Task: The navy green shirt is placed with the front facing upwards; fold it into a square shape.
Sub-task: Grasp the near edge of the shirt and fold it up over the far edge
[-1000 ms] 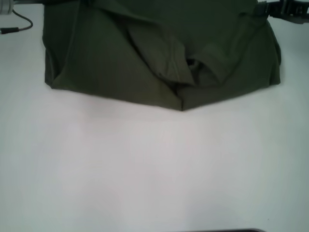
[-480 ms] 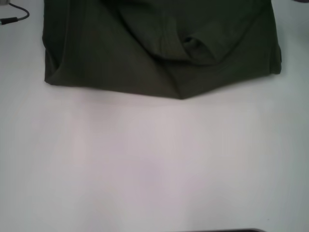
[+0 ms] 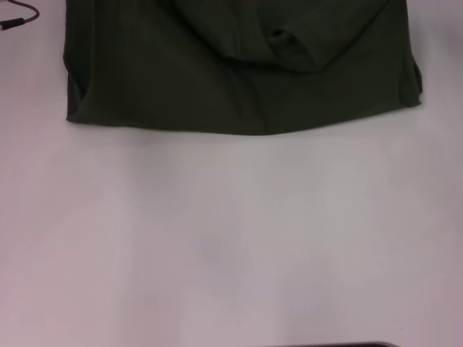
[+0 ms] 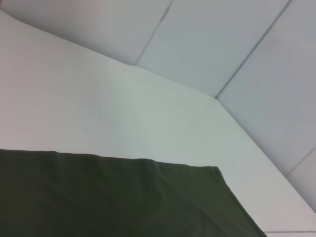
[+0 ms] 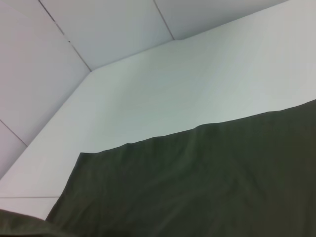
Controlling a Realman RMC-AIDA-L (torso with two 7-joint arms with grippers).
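Folding underway — the dark olive-green cotton shirt (image 3: 239, 72) lies doubled at the far edge of the white table (image 3: 231, 238), a loose ridge near its middle | neither claw in view, both most likely gripping the shirt | next: flatten, then fold square.

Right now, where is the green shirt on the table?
In the head view, the olive green shirt lies across the far part of the white table, running out of the top of the picture, with a dark cable off its left corner.

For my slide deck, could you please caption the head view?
Partly folded green shirt lying at the far side of the white table, a dark cable beside it; no gripper visible.
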